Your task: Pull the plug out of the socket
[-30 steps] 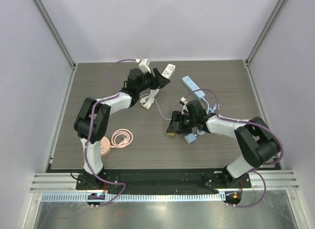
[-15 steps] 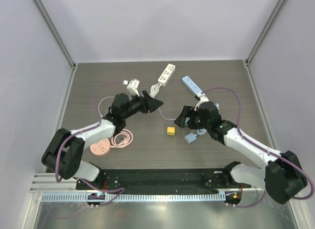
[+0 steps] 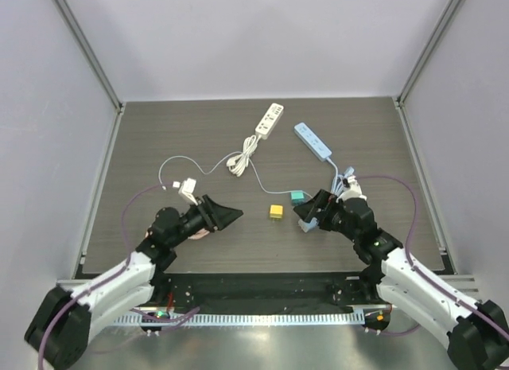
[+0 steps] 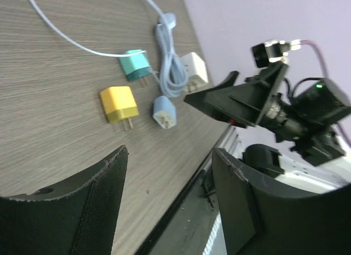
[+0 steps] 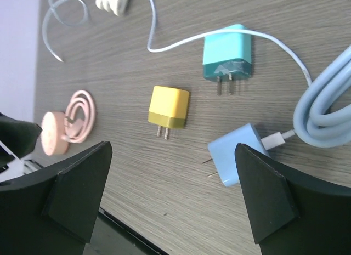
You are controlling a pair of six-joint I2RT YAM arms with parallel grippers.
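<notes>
A dark wood-grain table (image 3: 159, 131) fills the floor of a booth with plain pale lilac walls (image 3: 254, 44) and slanting aluminium posts (image 3: 87, 52) at the corners. A slotted metal rail (image 3: 262, 318) runs along the near edge.

Both arms lie low at the near side. The left gripper (image 3: 231, 215) has its black fingers spread with nothing between them, and the right gripper (image 3: 305, 216) is likewise parted and holds nothing.

The white power strip (image 3: 270, 119) lies at the far middle of the table, its bundled white cord (image 3: 238, 161) just in front of it. No plug shows in its sockets.

The yellow two-pin plug (image 3: 276, 212) lies loose on the wood near the middle, between the two grippers, its pins bare and touching neither. Just to its right sit a teal plug adapter (image 3: 297, 197) on a thin white lead (image 3: 179, 163) and a light blue plug adapter (image 5: 238, 153), tied to a coiled pale blue cable (image 5: 329, 112).

A long light blue power strip (image 3: 312, 141) lies at the far right. A round pink charger with its coiled pink cable (image 5: 68, 123) rests at the near left.
</notes>
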